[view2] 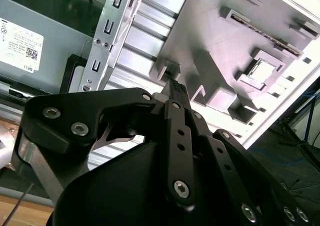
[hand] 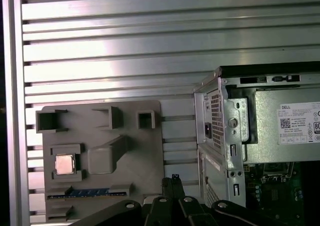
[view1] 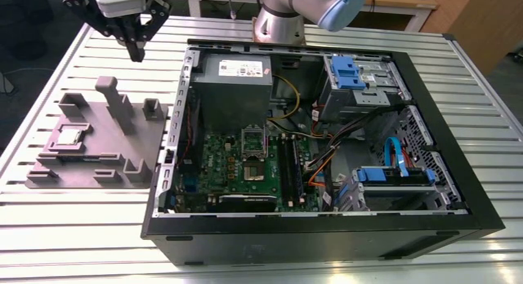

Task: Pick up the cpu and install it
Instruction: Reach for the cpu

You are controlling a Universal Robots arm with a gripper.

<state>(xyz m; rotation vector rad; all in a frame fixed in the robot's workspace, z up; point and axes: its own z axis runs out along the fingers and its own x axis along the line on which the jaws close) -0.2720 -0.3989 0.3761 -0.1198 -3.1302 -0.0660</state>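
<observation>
Closest in the exterior view, the slatted aluminium bench (view1: 82, 235) is carrying the open black computer case (view1: 327, 235), and beside it, on the exterior view's left, the grey moulded parts holder (view1: 143, 140) is lying flat. The cpu (view1: 70, 136), a small square chip with a shiny silver top, is sitting in its shallow pocket on that holder, untouched; both wrist views are catching it there too (hand: 65, 164) (view2: 261, 70).

Further in, the green motherboard (view1: 237, 168) is lying at the bottom of the case with its rectangular metal socket frame (view1: 255, 140) waiting, and behind it the grey power-supply box (view1: 233, 82).

Further back, the black gripper (view1: 135, 51) is hanging high over the bench, well apart from the chip. Its jaws are looking pressed together at the tips in both wrist views (hand: 173, 180) (view2: 175, 85), and they are holding nothing.

To my eye the reach-in is the step in hand, not yet begun. Doing it well is going to mean coming squarely over the pocket, clearing the holder's tall posts, opening just wider than the chip and taking it by opposite edges, level.
</observation>
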